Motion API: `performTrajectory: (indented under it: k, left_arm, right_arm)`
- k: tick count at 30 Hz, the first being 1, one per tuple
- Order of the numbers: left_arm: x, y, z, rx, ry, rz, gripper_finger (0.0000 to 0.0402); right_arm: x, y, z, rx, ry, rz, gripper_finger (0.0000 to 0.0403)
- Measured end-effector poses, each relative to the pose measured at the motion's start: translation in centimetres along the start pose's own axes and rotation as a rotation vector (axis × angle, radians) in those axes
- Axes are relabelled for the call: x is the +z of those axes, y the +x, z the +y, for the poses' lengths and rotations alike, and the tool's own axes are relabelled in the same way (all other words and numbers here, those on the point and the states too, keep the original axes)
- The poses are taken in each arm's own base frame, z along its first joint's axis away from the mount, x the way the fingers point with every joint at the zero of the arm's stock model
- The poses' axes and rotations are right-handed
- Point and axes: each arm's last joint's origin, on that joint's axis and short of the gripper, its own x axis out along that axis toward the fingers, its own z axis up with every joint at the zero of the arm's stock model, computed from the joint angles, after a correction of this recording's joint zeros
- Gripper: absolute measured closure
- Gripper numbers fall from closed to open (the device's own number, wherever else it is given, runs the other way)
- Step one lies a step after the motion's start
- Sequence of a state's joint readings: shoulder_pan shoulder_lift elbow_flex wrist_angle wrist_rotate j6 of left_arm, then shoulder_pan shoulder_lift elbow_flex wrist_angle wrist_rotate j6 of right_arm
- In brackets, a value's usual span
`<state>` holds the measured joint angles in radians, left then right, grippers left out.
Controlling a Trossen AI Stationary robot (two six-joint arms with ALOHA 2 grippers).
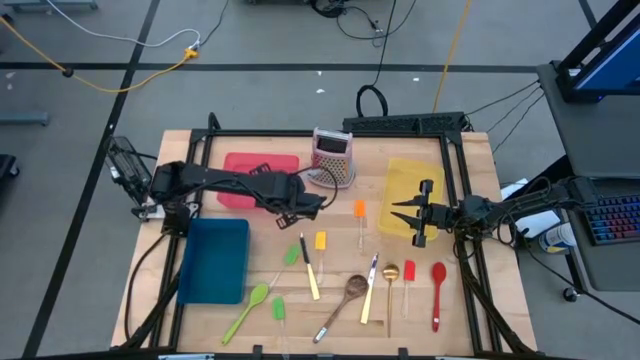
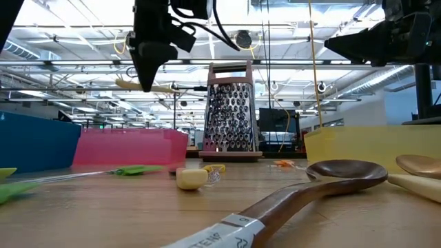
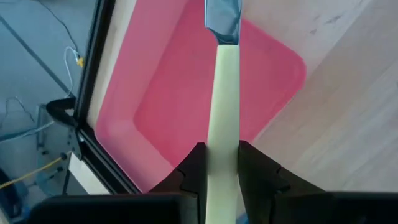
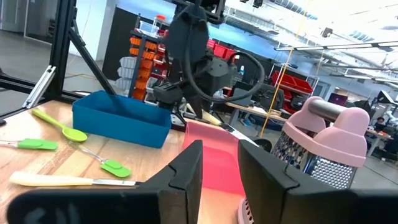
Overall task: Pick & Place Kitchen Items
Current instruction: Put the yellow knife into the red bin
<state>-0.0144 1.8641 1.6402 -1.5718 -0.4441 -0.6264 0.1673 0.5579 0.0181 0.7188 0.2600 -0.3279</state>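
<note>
Aloft over the pink tray, the left end effector pinches a knife by its smooth, stiff, light cream handle, probably slippery; the right end effector waits empty, slightly parted.

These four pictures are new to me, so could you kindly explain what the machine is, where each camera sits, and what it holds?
Two dark robot arms work at a wooden table. One camera looks straight down, one sits at table height, and one rides on each wrist. The left gripper is shut on a cream-handled knife above the pink tray. The right gripper hangs empty over the yellow tray. Spoons and spatulas, such as the wooden spoon, lie around, beside a blue tray and a grater.
</note>
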Motion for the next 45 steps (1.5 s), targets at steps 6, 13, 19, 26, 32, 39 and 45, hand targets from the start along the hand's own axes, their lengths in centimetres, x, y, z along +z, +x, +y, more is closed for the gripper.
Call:
performTrajectory:
  k: [6,13,19,26,32,39,45]
  left_arm:
    - [0.5,0.5,0.8,-0.009,0.008,0.023,0.0337]
    - [-0.5,1.6,-0.2,-0.043,0.066,0.107,0.0332]
    - [-1.6,3.1,-1.0,-0.014,0.116,0.169,0.0329]
    - [-1.7,3.0,-0.5,-0.019,0.114,0.162,0.0331]
    - [-2.3,1.3,2.6,-0.064,0.072,0.099,0.0332]
    - [-3.7,0.6,7.7,-0.1,-0.043,0.05,0.033]
    - [-6.3,4.4,9.9,0.009,-0.1,0.153,0.033]
  right_arm:
    - [-0.1,0.0,0.0,0.002,-0.001,0.005,0.0309]
    - [-0.2,0.0,0.1,0.007,-0.005,0.021,0.0309]
    - [-0.2,0.0,0.1,0.006,0.021,0.019,0.031]
    - [-0.2,0.0,0.1,0.006,0.022,0.019,0.031]
    - [-0.2,0.0,0.1,0.006,0.022,0.019,0.0307]
    - [-0.2,0.0,0.1,0.006,0.022,0.018,0.0309]
    - [-0.2,0.0,0.1,0.006,0.022,0.019,0.0308]
